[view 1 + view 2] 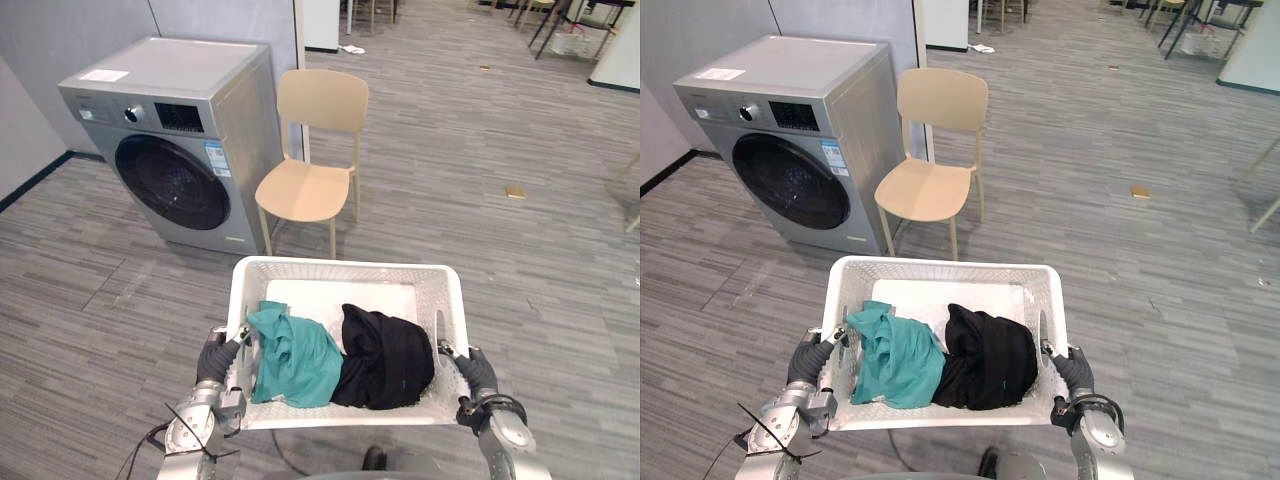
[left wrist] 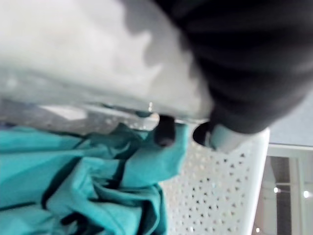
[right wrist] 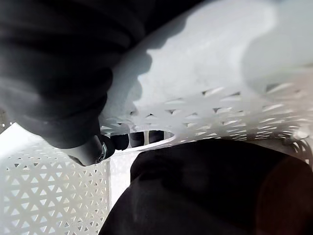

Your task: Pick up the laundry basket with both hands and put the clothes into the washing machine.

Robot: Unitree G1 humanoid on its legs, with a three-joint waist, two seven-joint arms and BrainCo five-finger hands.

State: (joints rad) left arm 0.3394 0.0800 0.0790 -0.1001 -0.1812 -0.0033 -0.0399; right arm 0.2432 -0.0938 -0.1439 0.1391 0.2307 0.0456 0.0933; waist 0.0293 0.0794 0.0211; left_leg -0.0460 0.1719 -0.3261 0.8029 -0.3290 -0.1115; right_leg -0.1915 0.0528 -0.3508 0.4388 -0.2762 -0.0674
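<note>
Heads up: left hand (image 1: pixel 213 358) and right hand (image 1: pixel 479 372) are hooked through the laundry basket (image 1: pixel 340 265) handles, but the washing machine (image 1: pixel 170 150) at 11 o'clock looks shut, so tipping now would spill.

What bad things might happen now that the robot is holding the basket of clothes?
1. The washing machine door looks shut, and the left hand and right hand are both curled on the laundry basket, so neither is free to open it.
2. The chair stands right beside the machine, so the wide basket might bump it.
3. The teal garment is bunched near the left edge, so a tilt that way might spill it out.
</note>
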